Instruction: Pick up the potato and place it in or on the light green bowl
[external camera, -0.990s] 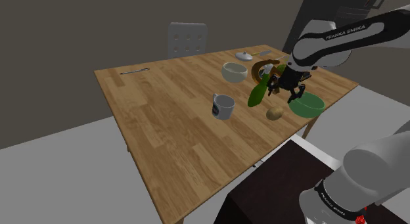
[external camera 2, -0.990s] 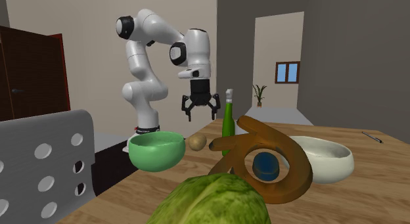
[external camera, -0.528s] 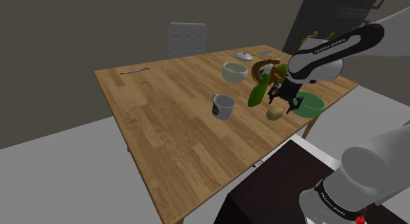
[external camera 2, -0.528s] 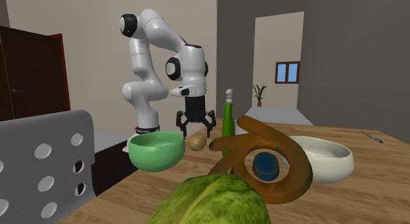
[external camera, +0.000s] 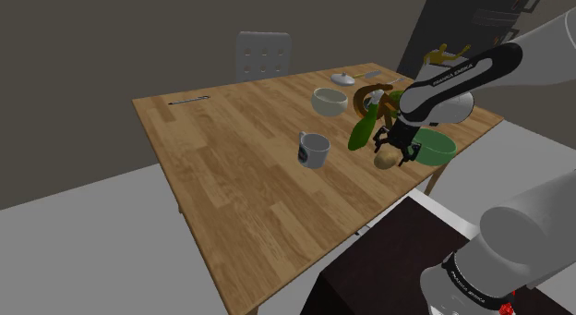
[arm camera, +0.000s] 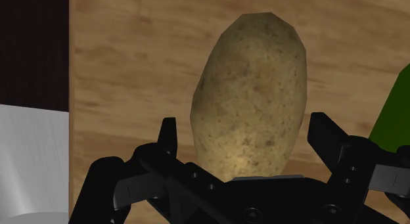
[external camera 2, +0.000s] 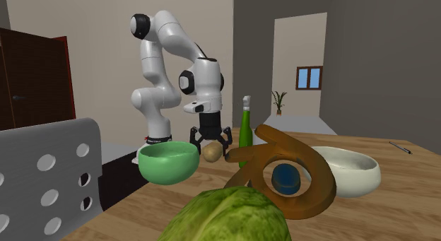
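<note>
the gripper (arm camera: 246, 134) is spread open, its fingers (arm camera: 328, 140) standing on either side of the potato (arm camera: 253, 101); bare wood shows between one finger and the skin, the other sits very close, and nothing is grasped; the potato lies on the table (external camera: 240, 175) near the edge by the stand, between the green bottle (external camera: 362, 130) and the light green bowl (external camera: 436, 147), which sits further along that edge toward the corner; my worry is the potato's rounded flanks: if the pads close off its widest part it could squirt out or roll toward the edge; the bottle is just beside the hand, so a small drift while closing or lifting might knock it over; the carry must also clear the bowl's rim, or the potato may be clipped loose; the hand's body covers the potato's lower end in the wrist view, so how low the fingertips reach, and whether they touch the table, cannot be told; in the shoulder view the arm overlaps part of the bowl.
</note>
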You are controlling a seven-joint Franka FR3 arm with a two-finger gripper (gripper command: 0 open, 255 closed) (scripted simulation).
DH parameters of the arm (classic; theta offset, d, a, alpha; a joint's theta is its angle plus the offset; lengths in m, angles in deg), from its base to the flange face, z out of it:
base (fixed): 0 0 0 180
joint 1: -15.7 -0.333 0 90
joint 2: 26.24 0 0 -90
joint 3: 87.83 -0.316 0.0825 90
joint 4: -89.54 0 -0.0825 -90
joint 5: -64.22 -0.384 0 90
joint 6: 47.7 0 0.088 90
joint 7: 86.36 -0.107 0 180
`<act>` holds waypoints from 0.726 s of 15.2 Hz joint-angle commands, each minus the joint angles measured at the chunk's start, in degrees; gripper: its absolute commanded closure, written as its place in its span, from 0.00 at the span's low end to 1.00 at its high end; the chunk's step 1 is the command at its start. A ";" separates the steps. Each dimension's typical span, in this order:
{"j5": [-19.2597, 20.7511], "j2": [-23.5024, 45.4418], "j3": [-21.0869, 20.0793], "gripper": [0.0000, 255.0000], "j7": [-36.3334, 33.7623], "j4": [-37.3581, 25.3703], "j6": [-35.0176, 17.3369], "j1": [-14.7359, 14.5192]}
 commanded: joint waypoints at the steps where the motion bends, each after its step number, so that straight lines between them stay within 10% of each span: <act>1: -0.01 0.04 0.01 0.00 0.02 0.04 -0.10 0.00; 4: -0.01 0.04 0.01 0.00 0.02 0.04 -0.08 0.00; 5: -0.01 0.04 0.01 1.00 0.02 0.04 -0.08 0.00; 11: -0.01 0.04 0.00 1.00 0.01 0.02 -0.07 0.00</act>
